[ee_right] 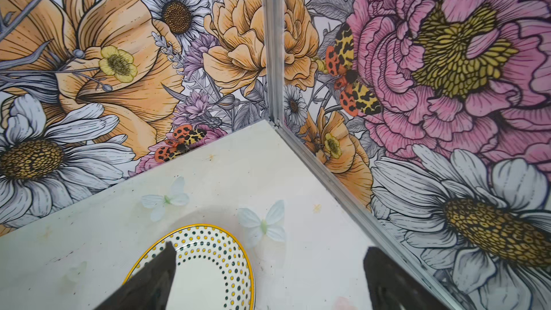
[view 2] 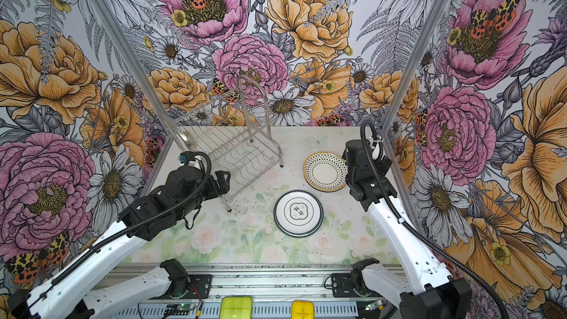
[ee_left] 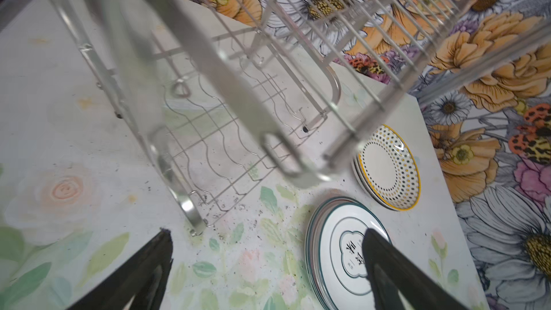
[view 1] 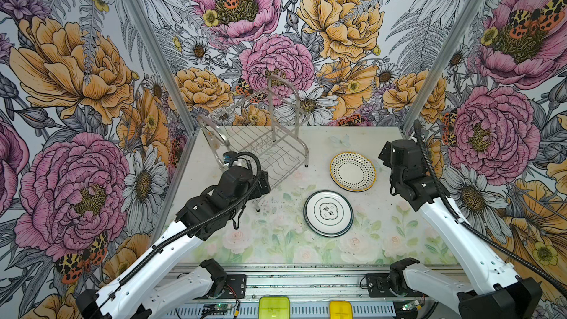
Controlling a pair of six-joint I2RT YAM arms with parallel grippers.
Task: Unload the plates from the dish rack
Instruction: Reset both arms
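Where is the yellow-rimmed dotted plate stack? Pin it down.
In a top view the dotted plate stack lies on the right of the table, beside the dish rack and beyond the teal-rimmed plates.

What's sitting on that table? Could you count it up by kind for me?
Dish rack: 1, no plates seen in it
Stack of dotted, yellow-rimmed plates: 1
Stack of teal-rimmed plates: 1
Total: 3 things; the plates in each stack cannot be counted from here.
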